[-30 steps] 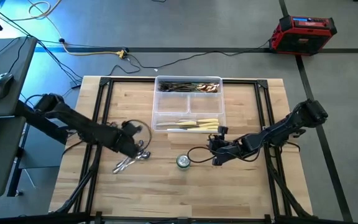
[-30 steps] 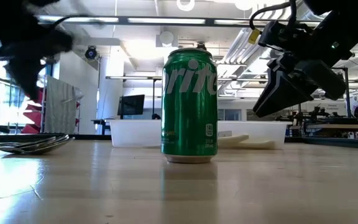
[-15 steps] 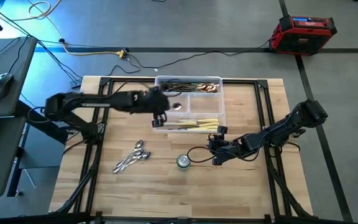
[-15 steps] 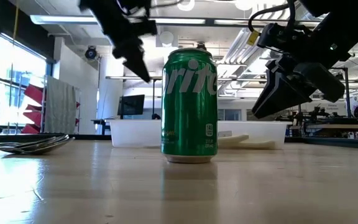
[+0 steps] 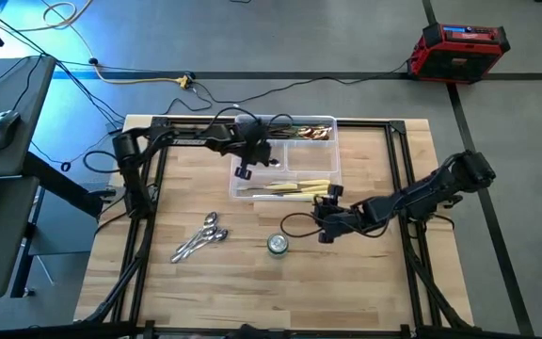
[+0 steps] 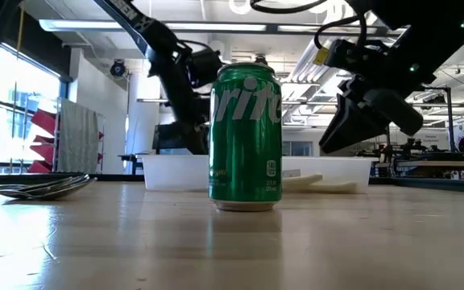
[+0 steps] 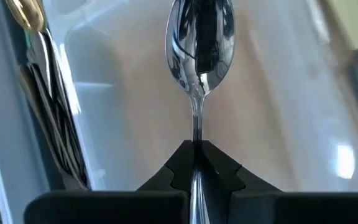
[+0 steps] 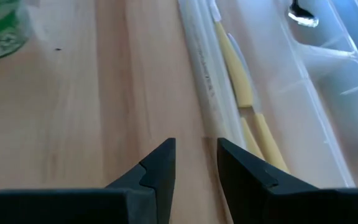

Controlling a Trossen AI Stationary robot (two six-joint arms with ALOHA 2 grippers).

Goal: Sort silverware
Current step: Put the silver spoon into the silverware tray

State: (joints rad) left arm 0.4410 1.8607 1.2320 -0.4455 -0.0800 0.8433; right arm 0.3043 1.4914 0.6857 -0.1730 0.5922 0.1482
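Your left pincer (image 7: 196, 163) is clamped on a shiny spoon (image 7: 199, 37) by its handle, holding it over the clear divided tray (image 5: 243, 190), where cream-handled knives (image 5: 299, 186) fill the near compartment and dark forks (image 5: 285, 129) the far one. Your right pincer (image 8: 194, 165) hovers empty with fingers apart, just beside the tray's front wall. More spoons (image 5: 199, 240) lie loose on the wooden table (image 5: 374, 273) near a green Sprite can (image 6: 245, 137). Beyond it, you see cables and a red case (image 5: 461, 46) on the grey floor.
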